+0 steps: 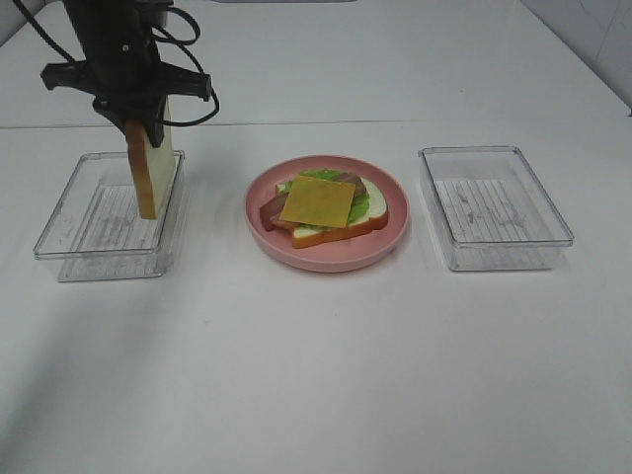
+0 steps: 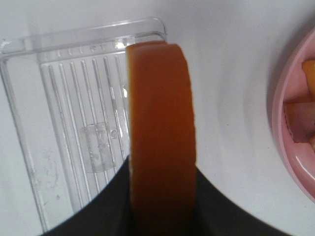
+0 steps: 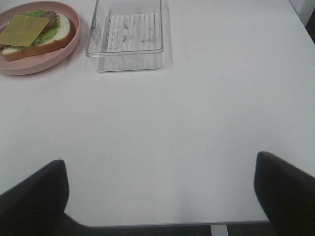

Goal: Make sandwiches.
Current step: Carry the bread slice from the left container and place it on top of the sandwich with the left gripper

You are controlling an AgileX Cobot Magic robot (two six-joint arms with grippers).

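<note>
My left gripper [image 1: 150,126] is shut on a white, brown-crusted bread slice [image 1: 154,176] that hangs on edge above the left clear box [image 1: 59,235]. In the left wrist view the slice's brown crust [image 2: 160,123] runs between the dark fingers [image 2: 110,209]. On the pink plate [image 1: 326,263] in the middle lies the open sandwich: a bread slice [image 1: 346,232], green lettuce [image 1: 364,204], bacon [image 1: 273,211] and a yellow cheese square [image 1: 318,201] on top. My right gripper [image 3: 160,196] is open over bare table, far from the plate [image 3: 34,66], and does not show in the high view.
A second clear ribbed box [image 1: 494,253] stands to the right of the plate and holds nothing; the right wrist view shows it too [image 3: 125,34]. The left box [image 2: 64,123] also holds nothing. The white table's near edge shows close under my right gripper.
</note>
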